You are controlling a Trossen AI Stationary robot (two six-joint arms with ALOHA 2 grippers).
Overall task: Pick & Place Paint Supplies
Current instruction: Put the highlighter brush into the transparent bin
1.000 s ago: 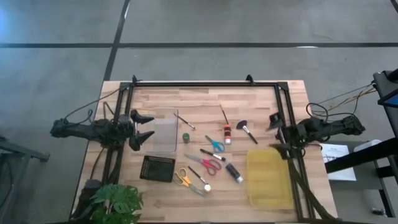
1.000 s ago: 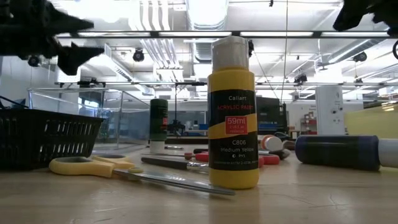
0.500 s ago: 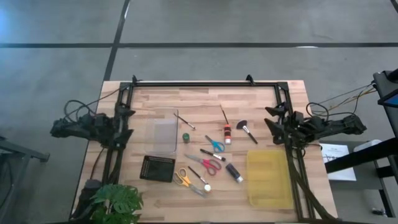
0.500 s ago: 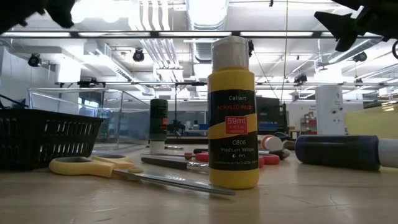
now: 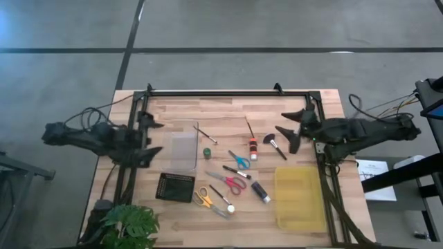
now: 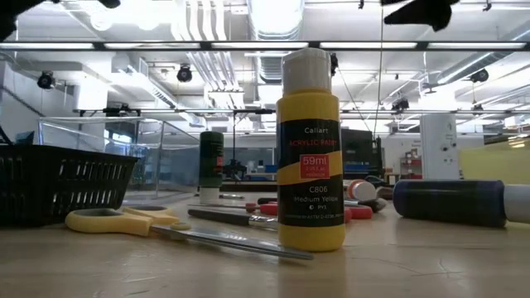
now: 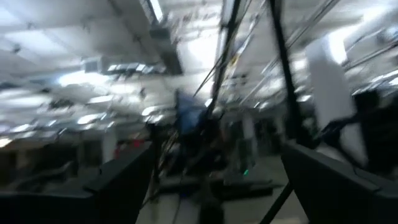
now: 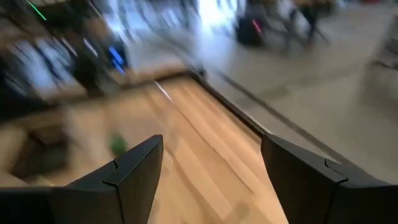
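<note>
A pale wooden tabletop (image 5: 221, 111) stands on a grey concrete floor (image 5: 221, 28) crossed by dark seams; bright strip lights (image 6: 273, 12) and ducts line the ceiling.

Table (image 5: 228, 104): pale wood planks, matt. Bin (image 5: 300, 200): translucent yellow plastic. Tray (image 5: 175, 187): black plastic mesh. Clear box (image 5: 182, 150): glossy plastic. Yellow bottle (image 6: 310, 184): glossy plastic, printed label. Scissor blades (image 6: 240, 244): metal.

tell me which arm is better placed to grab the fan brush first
Right, most likely. The right gripper hangs open above the table's right half, close beside the fan brush. The left gripper sits at the table's left edge, beyond the clear container, much farther away.
</note>
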